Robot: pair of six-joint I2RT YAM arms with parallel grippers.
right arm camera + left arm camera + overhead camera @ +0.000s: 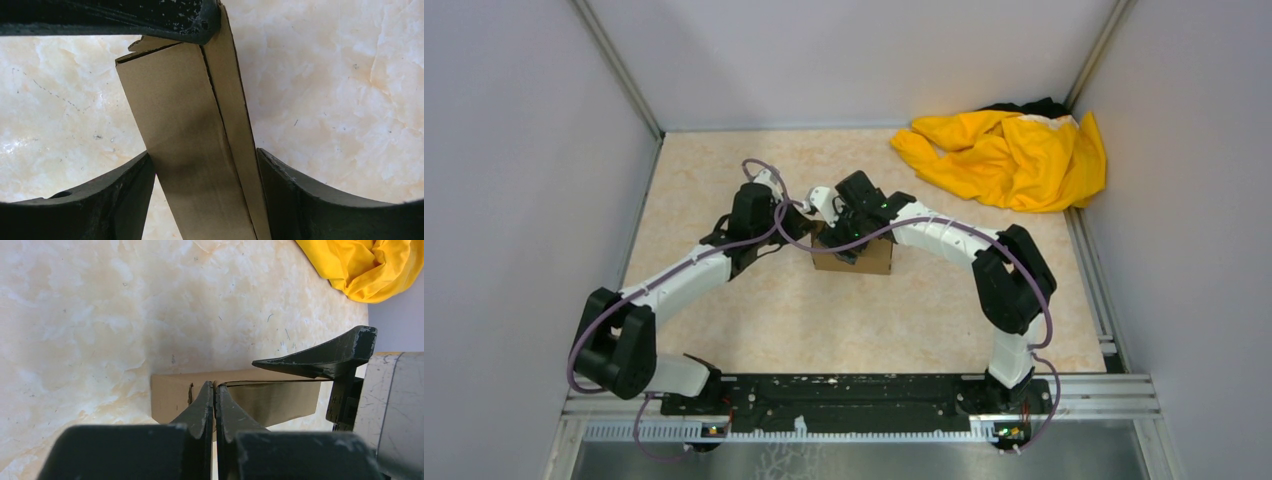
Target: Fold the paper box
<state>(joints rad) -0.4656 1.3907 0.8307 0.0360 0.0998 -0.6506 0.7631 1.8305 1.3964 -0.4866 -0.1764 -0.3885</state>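
Note:
The paper box point(869, 260) is a small brown carton standing on the marbled table point(724, 200) in the middle of the top view. My right gripper point(202, 155) comes down over it, and its fingers point(125, 185) press against the carton's two long sides point(195, 150). My left gripper point(215, 385) is shut, its tips pinching the cardboard at the top edge of the box point(280, 400), where a flap starts. One right finger point(325, 357) reaches over that same edge. In the top view the two gripper heads hide most of the carton's top.
A crumpled yellow cloth point(1009, 155) lies at the back right corner, and it also shows in the left wrist view point(370, 265). Grey walls point(524, 150) close in the table on three sides. A metal rail point(864, 395) with the arm bases runs along the near edge.

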